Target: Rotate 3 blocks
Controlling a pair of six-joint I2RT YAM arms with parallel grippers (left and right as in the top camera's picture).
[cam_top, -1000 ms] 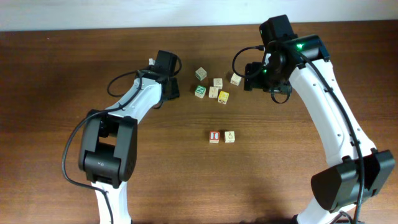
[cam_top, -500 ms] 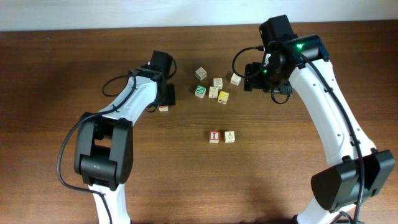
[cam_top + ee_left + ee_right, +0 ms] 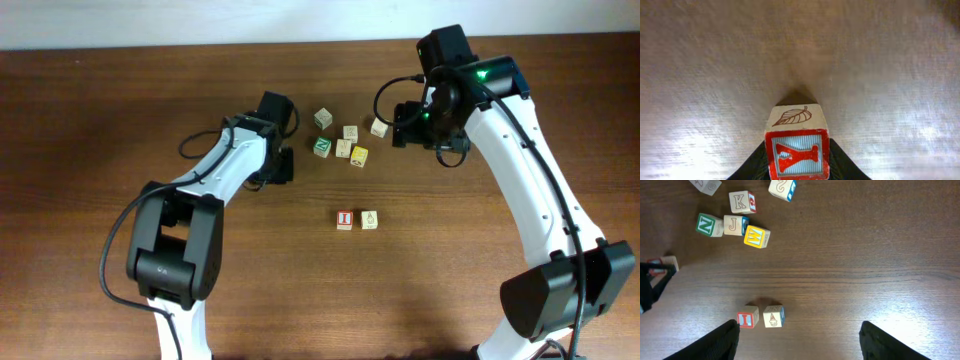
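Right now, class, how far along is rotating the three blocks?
Possibly done: red I block and tan figure block sit together mid-table. In hand: left gripper clamps the red Y block. Left: turning and placing it. The right gripper hangs open, idle.

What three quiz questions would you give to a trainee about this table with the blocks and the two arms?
1. True or false: the left tool grips the red Y block.
2. Which letter is on the yellow block? A) W B) K C) N
3. Fill in the gap: the right tool is ___ and holds nothing.
Key: 1 true; 2 A; 3 open.
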